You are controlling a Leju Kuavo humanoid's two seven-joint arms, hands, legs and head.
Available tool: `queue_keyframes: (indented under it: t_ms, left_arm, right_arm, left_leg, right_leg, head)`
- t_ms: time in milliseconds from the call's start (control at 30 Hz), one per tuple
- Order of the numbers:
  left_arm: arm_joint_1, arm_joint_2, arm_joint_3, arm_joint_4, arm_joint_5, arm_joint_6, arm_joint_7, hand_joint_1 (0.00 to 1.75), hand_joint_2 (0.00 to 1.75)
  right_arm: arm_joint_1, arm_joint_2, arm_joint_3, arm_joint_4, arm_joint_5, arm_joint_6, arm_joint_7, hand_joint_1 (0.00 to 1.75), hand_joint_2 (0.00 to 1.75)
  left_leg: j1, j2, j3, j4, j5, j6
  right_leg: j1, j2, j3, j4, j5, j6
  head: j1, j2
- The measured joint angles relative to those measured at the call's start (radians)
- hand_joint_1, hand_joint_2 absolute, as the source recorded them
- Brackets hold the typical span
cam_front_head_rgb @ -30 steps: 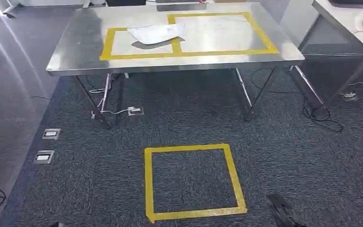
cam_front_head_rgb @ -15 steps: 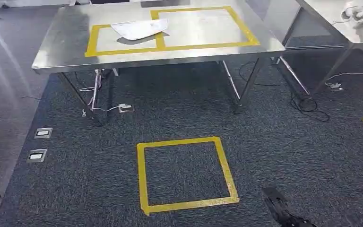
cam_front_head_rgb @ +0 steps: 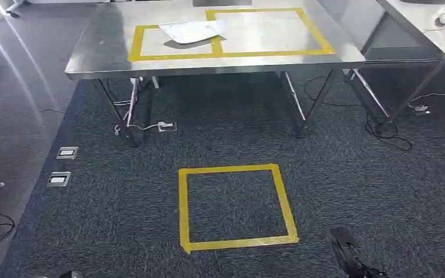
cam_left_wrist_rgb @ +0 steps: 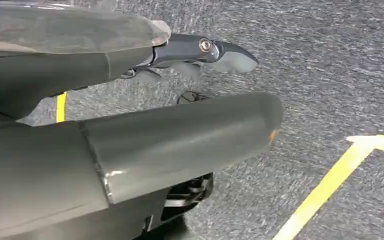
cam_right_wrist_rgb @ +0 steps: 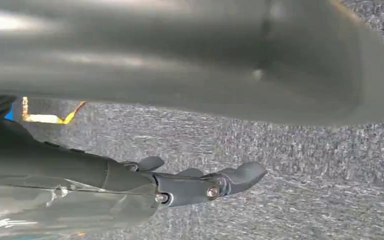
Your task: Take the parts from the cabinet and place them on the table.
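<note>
One white crumpled plastic-wrapped part [cam_front_head_rgb: 192, 30] already lies in the taped box at eleven o'clock on the stainless steel table [cam_front_head_rgb: 121, 63]; the left hand [cam_left_wrist_rgb: 130, 145] and right hand [cam_right_wrist_rgb: 200, 185] hang released and empty; I judge more cabinet trips remain.

Even overhead light; glare streaked the steel worktop [cam_front_head_rgb: 92, 55], which cast a shadow beneath. Wrist views were soft, each robot hand blurred up close.

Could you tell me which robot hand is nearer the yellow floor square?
Right. The right robot hand hangs just off the yellow floor square's near right corner; the left robot hand is farther off.
</note>
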Motion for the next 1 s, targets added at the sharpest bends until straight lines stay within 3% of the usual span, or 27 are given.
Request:
queue_keyframes:
  t_ms: [33, 133, 167, 200, 233, 300, 333, 367, 400, 467, 500, 533, 600, 667, 700, 733, 800, 833, 867, 933, 1000]
  left_arm:
    - [-0.001, 0.001, 0.0, 0.0, 0.002, 0.0, 0.0, 0.0, 0.0]
    - [0.001, 0.001, 0.0, 0.0, 0.009, 0.0, -0.001, 0.0, 0.0]
    - [0.003, 0.002, 0.0, 0.0, 0.011, 0.001, -0.002, 0.0, 0.0]
    - [0.004, 0.002, 0.0, 0.0, 0.012, 0.004, -0.004, 0.0, 0.0]
    - [0.004, 0.001, 0.0, 0.0, 0.012, 0.004, -0.006, 0.0, 0.0]
    - [0.005, 0.0, 0.0, 0.0, 0.015, 0.005, -0.008, 0.0, 0.0]
    - [0.007, 0.0, 0.0, 0.0, 0.015, 0.006, -0.008, 0.0, 0.0]
    - [0.009, 0.0, 0.0, 0.0, 0.015, 0.006, -0.009, 0.0, 0.0]
    - [0.01, 0.0, 0.0, 0.0, 0.015, 0.006, -0.01, 0.0, 0.0]
    - [0.01, 0.002, 0.0, 0.0, 0.015, 0.007, -0.011, 0.0, 0.0]
    - [0.008, 0.002, 0.0, 0.0, 0.015, 0.007, -0.011, 0.0, 0.0]
    - [0.006, 0.001, 0.0, 0.0, 0.014, 0.007, -0.011, 0.0, 0.0]
    - [0.007, 0.001, 0.0, 0.0, 0.014, 0.007, -0.012, 0.0, 0.0]
    - [0.009, 0.001, 0.0, 0.0, 0.014, 0.007, -0.012, 0.0, 0.0]
    - [0.008, -0.001, 0.0, 0.0, 0.014, 0.007, -0.012, 0.0, 0.0]
    - [0.006, 0.0, 0.0, 0.0, 0.011, 0.007, -0.012, 0.0, 0.0]
    - [0.006, 0.001, 0.0, 0.0, 0.008, 0.007, -0.011, 0.0, 0.0]
    - [0.006, 0.001, 0.0, 0.0, 0.008, 0.007, -0.011, 0.0, 0.0]
    - [0.006, 0.0, 0.0, 0.0, 0.007, 0.008, -0.011, 0.0, 0.0]
    - [0.006, 0.0, 0.0, 0.0, 0.006, 0.015, -0.011, 0.0, 0.0]
    - [0.006, -0.001, 0.0, 0.0, 0.006, 0.017, -0.014, 0.0, 0.0]
  right_arm:
    - [-0.004, 0.0, 0.0, 0.0, 0.0, 0.0, 0.0, 0.0, 0.0]
    - [-0.005, 0.0, 0.0, 0.0, 0.004, 0.0, 0.001, 0.0, 0.0]
    - [-0.006, 0.0, 0.0, 0.0, 0.005, 0.001, 0.002, 0.0, 0.0]
    - [-0.012, 0.0, 0.0, 0.0, 0.005, 0.002, 0.002, 0.0, 0.0]
    - [-0.016, 0.0, 0.0, 0.0, 0.005, 0.002, 0.002, 0.0, 0.0]
    - [-0.016, 0.0, 0.0, 0.0, 0.005, 0.002, 0.002, 0.0, 0.0]
    - [-0.016, 0.0, 0.0, 0.0, 0.005, 0.002, 0.002, 0.0, 0.0]
    - [-0.015, 0.0, 0.0, 0.0, 0.004, 0.002, 0.002, 0.0, 0.0]
    - [-0.015, 0.0, 0.0, 0.0, 0.004, 0.002, 0.002, 0.0, 0.0]
    - [-0.016, 0.0, 0.0, 0.0, 0.004, 0.002, 0.002, 0.0, 0.0]
    - [-0.017, 0.0, 0.0, 0.0, 0.003, 0.002, 0.002, 0.0, 0.0]
    - [-0.018, 0.0, 0.0, 0.0, 0.003, 0.002, 0.001, 0.0, 0.0]
    - [-0.019, 0.0, 0.0, 0.0, 0.003, 0.002, 0.0, 0.0, 0.0]
    - [-0.018, 0.0, 0.001, 0.0, 0.003, 0.003, 0.0, 0.0, 0.0]
    - [-0.017, -0.001, 0.001, 0.0, 0.002, 0.003, 0.0, 0.0, 0.0]
    - [-0.016, 0.0, 0.001, 0.0, 0.0, 0.003, 0.0, 0.0, 0.0]
    - [-0.016, -0.001, 0.002, 0.0, -0.007, 0.002, -0.003, 0.0, 0.0]
    - [-0.014, -0.001, 0.002, 0.0, -0.008, 0.001, -0.003, 0.0, 0.0]
    - [-0.012, 0.0, 0.002, 0.0, -0.01, 0.001, -0.005, 0.0, 0.0]
    - [-0.009, 0.0, 0.002, 0.001, -0.015, 0.0, -0.006, 0.0, 0.0]
    - [-0.012, -0.001, 0.002, 0.001, -0.015, -0.003, -0.008, 0.0, 0.0]
  left_leg:
    - [-0.006, 0.001, -0.006, 0.007, 0.003, -0.005]
    - [-0.001, 0.002, -0.01, 0.003, 0.019, -0.023]
    - [-0.003, 0.0, -0.015, 0.008, 0.017, -0.029]
    - [0.001, -0.005, -0.03, 0.036, -0.016, -0.035]
    - [0.002, -0.005, -0.057, 0.097, -0.069, -0.039]
    - [0.009, -0.005, -0.127, 0.277, -0.169, -0.049]
    - [0.012, -0.005, -0.148, 0.341, -0.191, -0.052]
    - [0.013, -0.005, -0.144, 0.35, -0.185, -0.053]
    - [0.014, -0.005, -0.114, 0.31, -0.162, -0.054]
    - [0.018, -0.005, 0.001, 0.123, -0.086, -0.051]
    - [0.019, -0.005, 0.057, 0.029, -0.064, -0.049]
    - [0.014, -0.006, 0.065, -0.003, -0.07, -0.042]
    - [0.011, -0.007, 0.056, 0.004, -0.064, -0.03]
    - [0.007, -0.006, 0.051, 0.002, -0.054, -0.015]
    - [0.013, -0.002, 0.05, -0.008, -0.044, -0.004]
    - [0.011, -0.001, 0.042, -0.009, -0.038, 0.001]
    - [0.008, 0.0, 0.03, -0.008, -0.029, 0.007]
    - [0.005, 0.0, 0.022, -0.007, -0.024, 0.007]
    - [0.004, 0.0, 0.015, -0.007, -0.021, 0.008]
    - [0.003, 0.0, 0.004, -0.004, -0.014, 0.005]
    - [0.002, 0.0, -0.001, -0.001, -0.008, -0.001]
  right_leg:
    - [0.006, 0.0, 0.004, -0.021, 0.001, 0.0]
    - [0.012, 0.002, -0.006, -0.012, 0.011, -0.015]
    - [0.0, 0.0, -0.01, -0.023, 0.025, -0.023]
    - [0.001, -0.003, -0.012, -0.022, 0.033, -0.027]
    - [0.001, -0.003, -0.019, -0.022, 0.04, -0.035]
    - [0.004, -0.004, -0.043, -0.02, 0.057, -0.036]
    - [0.005, -0.005, -0.054, -0.018, 0.063, -0.036]
    - [0.005, -0.005, -0.063, -0.016, 0.068, -0.035]
    - [0.005, -0.004, -0.07, -0.015, 0.072, -0.033]
    - [0.004, -0.004, -0.08, -0.007, 0.077, -0.027]
    - [0.004, -0.004, -0.084, -0.002, 0.079, -0.025]
    - [0.012, -0.003, -0.093, 0.006, 0.079, -0.02]
    - [0.008, -0.003, -0.096, 0.005, 0.087, -0.008]
    - [0.005, -0.003, -0.099, 0.003, 0.096, 0.006]
    - [0.002, 0.003, -0.104, 0.019, 0.082, 0.009]
    - [0.004, 0.003, -0.13, 0.065, 0.034, 0.011]
    - [0.003, 0.003, -0.186, 0.23, -0.075, 0.015]
    - [0.004, 0.003, -0.206, 0.302, -0.108, 0.017]
    - [0.004, 0.003, -0.207, 0.332, -0.114, 0.016]
    - [0.004, 0.003, -0.151, 0.263, -0.072, 0.013]
    - [0.005, 0.002, -0.021, 0.05, 0.01, 0.005]
  head:
    - [0.001, 0.0]
    - [-0.006, 0.0]
    - [-0.009, 0.0]
    - [-0.01, 0.0]
    - [-0.019, 0.0]
    - [-0.036, 0.0]
    - [-0.039, 0.0]
    - [-0.042, 0.0]
    - [-0.045, 0.0]
    - [-0.05, 0.0]
    - [-0.052, 0.0]
    - [-0.055, 0.0]
    - [-0.043, 0.0]
    - [-0.043, 0.0]
    - [-0.046, 0.0]
    - [-0.039, 0.0]
    - [-0.021, 0.0]
    - [-0.018, 0.0]
    - [-0.017, 0.0]
    - [-0.011, 0.0]
    - [-0.001, 0.0]
